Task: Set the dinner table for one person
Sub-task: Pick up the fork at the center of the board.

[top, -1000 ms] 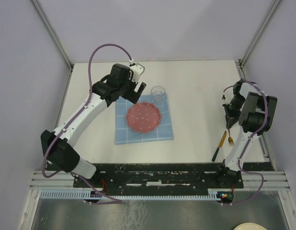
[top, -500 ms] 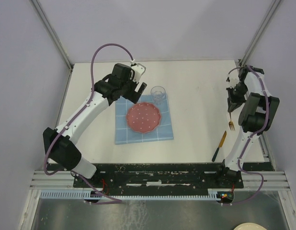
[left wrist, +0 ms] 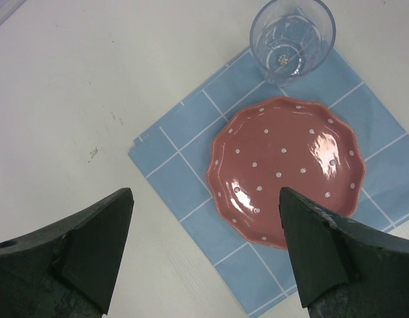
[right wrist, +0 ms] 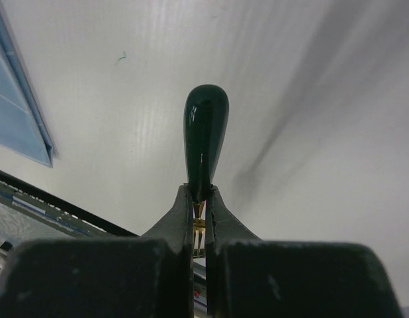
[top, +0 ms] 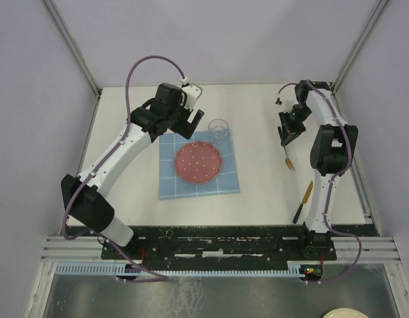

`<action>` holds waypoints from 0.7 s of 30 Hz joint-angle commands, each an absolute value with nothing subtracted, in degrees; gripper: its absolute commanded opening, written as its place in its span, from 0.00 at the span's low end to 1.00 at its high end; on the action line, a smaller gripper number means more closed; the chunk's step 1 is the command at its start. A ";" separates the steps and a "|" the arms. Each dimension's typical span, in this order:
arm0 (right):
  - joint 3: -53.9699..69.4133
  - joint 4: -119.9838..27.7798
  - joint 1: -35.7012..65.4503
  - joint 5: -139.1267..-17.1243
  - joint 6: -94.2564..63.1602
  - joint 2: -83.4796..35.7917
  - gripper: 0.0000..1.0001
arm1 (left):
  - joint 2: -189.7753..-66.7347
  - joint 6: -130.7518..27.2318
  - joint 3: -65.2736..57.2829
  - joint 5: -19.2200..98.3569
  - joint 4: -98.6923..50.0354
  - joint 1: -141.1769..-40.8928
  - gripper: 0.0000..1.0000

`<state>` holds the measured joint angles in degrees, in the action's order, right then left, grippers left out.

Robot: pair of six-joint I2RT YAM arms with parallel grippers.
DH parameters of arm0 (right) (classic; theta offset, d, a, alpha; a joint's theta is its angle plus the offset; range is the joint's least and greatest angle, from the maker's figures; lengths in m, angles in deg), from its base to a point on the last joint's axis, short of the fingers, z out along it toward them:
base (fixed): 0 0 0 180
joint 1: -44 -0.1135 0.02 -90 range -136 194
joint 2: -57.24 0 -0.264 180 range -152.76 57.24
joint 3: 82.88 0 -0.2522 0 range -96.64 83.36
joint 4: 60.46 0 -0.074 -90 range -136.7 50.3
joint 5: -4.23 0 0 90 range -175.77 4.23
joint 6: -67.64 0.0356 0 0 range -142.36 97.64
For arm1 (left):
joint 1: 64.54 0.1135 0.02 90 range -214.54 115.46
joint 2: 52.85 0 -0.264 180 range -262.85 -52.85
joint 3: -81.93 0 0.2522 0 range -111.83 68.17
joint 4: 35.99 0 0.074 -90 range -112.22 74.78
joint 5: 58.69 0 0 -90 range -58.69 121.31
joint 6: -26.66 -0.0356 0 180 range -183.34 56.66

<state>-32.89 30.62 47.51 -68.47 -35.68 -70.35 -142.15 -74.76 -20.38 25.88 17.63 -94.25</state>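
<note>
The right gripper (right wrist: 199, 197) clamps a dark-handled fork (right wrist: 206, 129) over the dinner table (top: 264, 189) while the left gripper (left wrist: 204, 195) hangs wide apart above a dotted pink plate (left wrist: 287, 169).

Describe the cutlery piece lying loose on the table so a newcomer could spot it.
On the white dinner table, look to the near right corner, beside the right arm's base. The knife lies flat there, dark handle and gold blade. Unlike the fork hanging from the right gripper, nothing holds it.

No readable text, label, brand, number or sign anywhere in view.
</note>
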 commanded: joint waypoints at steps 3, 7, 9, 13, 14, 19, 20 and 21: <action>-34.07 36.04 41.32 -62.09 -37.82 -74.29 0.02 | -141.71 -76.49 -22.86 26.43 17.06 -94.50 0.97; -31.32 35.32 37.97 -61.90 -38.25 -74.78 0.02 | -141.38 -76.88 -22.78 25.82 17.17 -94.47 0.97; -29.64 34.70 36.79 -61.83 -38.27 -74.72 0.02 | -141.20 -76.92 -22.64 25.78 17.15 -94.46 0.97; -26.84 33.35 36.10 -62.49 -37.46 -74.69 0.02 | -141.09 -76.80 -22.57 25.73 17.14 -94.43 0.97; -26.66 33.34 36.03 -62.48 -37.48 -74.65 0.02 | -141.08 -76.72 -22.53 25.76 17.04 -94.49 0.97; -26.47 33.63 35.83 -65.29 -38.17 -74.26 0.02 | -141.09 -76.61 -22.33 26.10 17.07 -94.52 0.97; -26.24 33.63 35.86 -66.28 -38.38 -74.07 0.02 | -141.15 -76.62 -22.35 26.13 17.04 -94.51 0.97; -25.81 33.28 35.83 -67.00 -38.50 -73.81 0.02 | -141.17 -76.62 -22.29 26.12 17.01 -94.57 0.97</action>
